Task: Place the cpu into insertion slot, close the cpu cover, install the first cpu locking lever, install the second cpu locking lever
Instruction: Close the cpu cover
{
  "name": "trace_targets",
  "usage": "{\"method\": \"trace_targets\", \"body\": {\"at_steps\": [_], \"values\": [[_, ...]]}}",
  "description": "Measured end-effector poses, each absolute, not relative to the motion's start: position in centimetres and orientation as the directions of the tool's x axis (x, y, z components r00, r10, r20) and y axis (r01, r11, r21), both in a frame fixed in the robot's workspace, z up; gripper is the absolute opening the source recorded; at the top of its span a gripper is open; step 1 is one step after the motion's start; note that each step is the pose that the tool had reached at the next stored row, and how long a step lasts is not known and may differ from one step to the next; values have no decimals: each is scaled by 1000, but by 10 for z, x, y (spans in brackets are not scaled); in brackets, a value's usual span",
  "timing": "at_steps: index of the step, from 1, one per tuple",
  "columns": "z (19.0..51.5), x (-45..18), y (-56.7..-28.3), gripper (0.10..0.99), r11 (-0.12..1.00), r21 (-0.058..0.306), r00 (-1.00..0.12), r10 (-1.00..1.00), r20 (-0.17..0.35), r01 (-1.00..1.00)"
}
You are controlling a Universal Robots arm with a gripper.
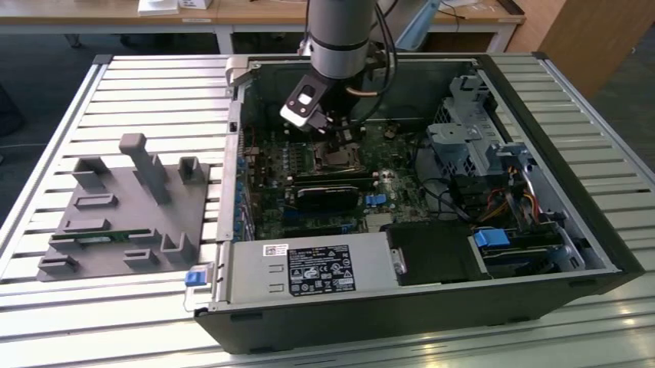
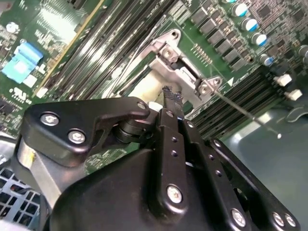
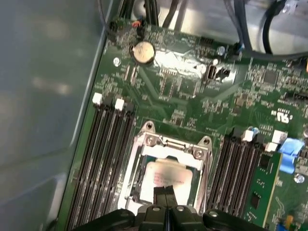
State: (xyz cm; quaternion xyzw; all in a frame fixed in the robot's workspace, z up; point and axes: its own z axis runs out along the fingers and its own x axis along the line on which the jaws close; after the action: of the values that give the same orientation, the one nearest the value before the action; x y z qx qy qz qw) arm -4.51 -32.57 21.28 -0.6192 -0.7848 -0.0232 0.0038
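first wrist view: closed hand (image 3: 166, 190) poised just above the cpu (image 3: 169, 174).

This looks like a robotics lab or test workshop set up for computer assembly. An industrial robot arm (image 1: 341, 34) reaches down into an open desktop computer case (image 1: 430, 318) that lies on its side on a slatted aluminium table (image 1: 123, 92). Beside the case on the exterior view's left sits a grey moulded fixture (image 1: 113, 222) with slots and posts, one slot holding a small green board. Inside the case the green motherboard (image 3: 173, 103) is laid bare, with its insertion slot (image 1: 338, 159), memory slots (image 3: 113, 144) and power supply (image 1: 307, 268). Behind the table stand wooden-topped desks (image 1: 266, 11) on white legs, over a dark floor
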Motion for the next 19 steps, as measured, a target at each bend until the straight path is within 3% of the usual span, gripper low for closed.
{"method": "trace_targets", "body": {"at_steps": [19], "values": [[200,-51,-326,106,232,31,-233,972,34,972]]}}
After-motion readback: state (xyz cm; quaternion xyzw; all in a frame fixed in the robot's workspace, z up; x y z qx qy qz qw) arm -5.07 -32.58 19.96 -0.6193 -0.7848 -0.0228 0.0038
